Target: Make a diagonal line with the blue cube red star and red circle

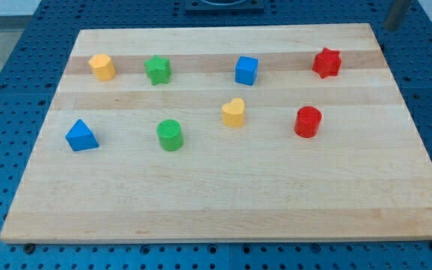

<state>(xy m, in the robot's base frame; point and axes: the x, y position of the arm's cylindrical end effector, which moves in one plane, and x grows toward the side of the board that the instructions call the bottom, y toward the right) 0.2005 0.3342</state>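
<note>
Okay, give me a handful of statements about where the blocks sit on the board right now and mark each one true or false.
1. The red star sits nearest the view's top right corner of the wooden board. True.
2. The blue cube touches the red star. False: they stand well apart.
3. The red cylinder lies below the red star in the view. True.
4. The blue triangle is on the view's right. False: it is on the left.
5. My tip rests against the yellow heart. False: only the rod shows, beyond the board's top right corner, touching no block.
</note>
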